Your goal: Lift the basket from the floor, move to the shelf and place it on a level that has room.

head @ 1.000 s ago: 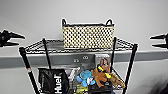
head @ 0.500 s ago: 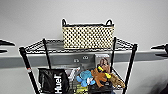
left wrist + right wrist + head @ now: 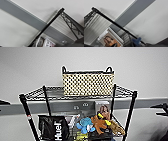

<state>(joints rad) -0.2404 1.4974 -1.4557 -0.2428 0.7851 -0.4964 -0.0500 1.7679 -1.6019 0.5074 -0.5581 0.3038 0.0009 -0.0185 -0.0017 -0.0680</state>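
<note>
the basket [image 3: 88, 84] sits upright on the top level [image 3: 52, 93] of the shelf [image 3: 27, 112], toward the back, against the white wall [image 3: 82, 58]. both grippers are off it: the left gripper [image 3: 3, 102] shows as a dark tip at one edge of the head view, the right gripper [image 3: 160, 107] at the other, each well apart from the shelf; their jaws stand open. on the tier below sit a black huel bag [image 3: 53, 128], soft toys [image 3: 100, 122] and a box [image 3: 102, 107].
</note>
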